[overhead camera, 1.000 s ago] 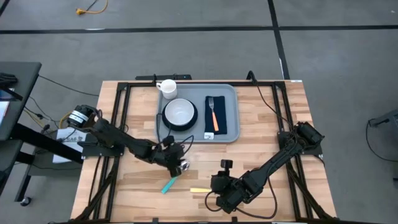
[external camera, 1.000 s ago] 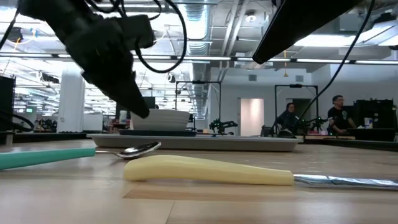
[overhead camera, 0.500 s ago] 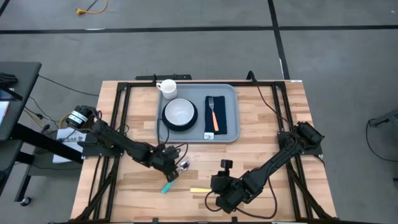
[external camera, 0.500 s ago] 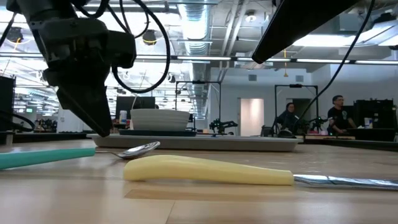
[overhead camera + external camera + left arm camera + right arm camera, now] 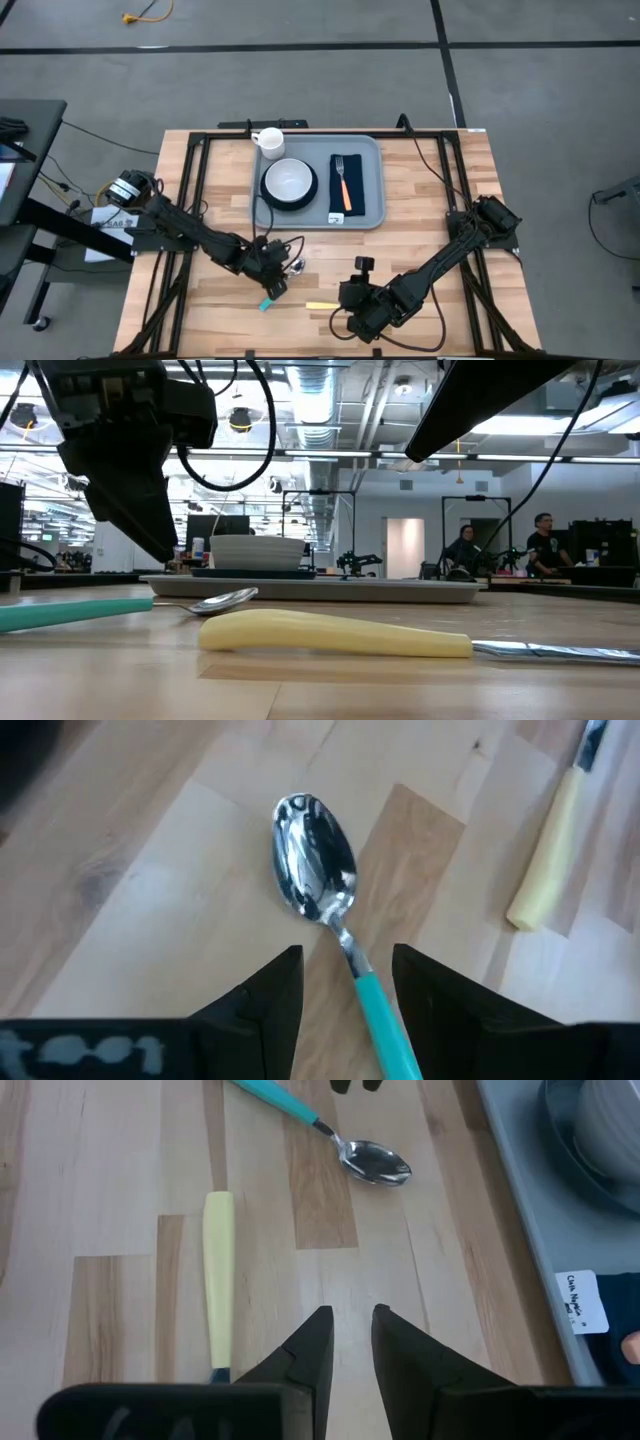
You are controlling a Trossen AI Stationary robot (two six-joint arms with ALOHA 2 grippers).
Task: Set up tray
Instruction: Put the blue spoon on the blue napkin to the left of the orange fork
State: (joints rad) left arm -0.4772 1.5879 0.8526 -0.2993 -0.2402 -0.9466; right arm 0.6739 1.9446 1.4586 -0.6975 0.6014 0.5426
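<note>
A spoon with a teal handle (image 5: 382, 1023) and a shiny bowl (image 5: 315, 865) lies flat on the wooden table, near its front. My left gripper (image 5: 345, 982) hovers open just above the spoon (image 5: 280, 285). One finger stands on each side of the neck, and neither touches it. In the low view this gripper (image 5: 160, 545) hangs clear above the handle (image 5: 70, 612). The grey-blue tray (image 5: 372, 212) lies at the table's far middle. My right gripper (image 5: 348, 1342) waits over bare wood, its fingers a little apart with nothing between them.
A knife with a yellow handle (image 5: 322, 305) lies beside the spoon, near the front edge. On the tray are a white mug (image 5: 268, 141), a white bowl on a dark plate (image 5: 290, 183), and a fork on a dark napkin (image 5: 345, 185). Bare wood lies to the left and right.
My left gripper has moved toward the table's left and near edges and come down slightly. It has also rolled about its own axis, and it now stands over the spoon's neck. Its fingers have stayed open. The spoon and knife have not moved.
</note>
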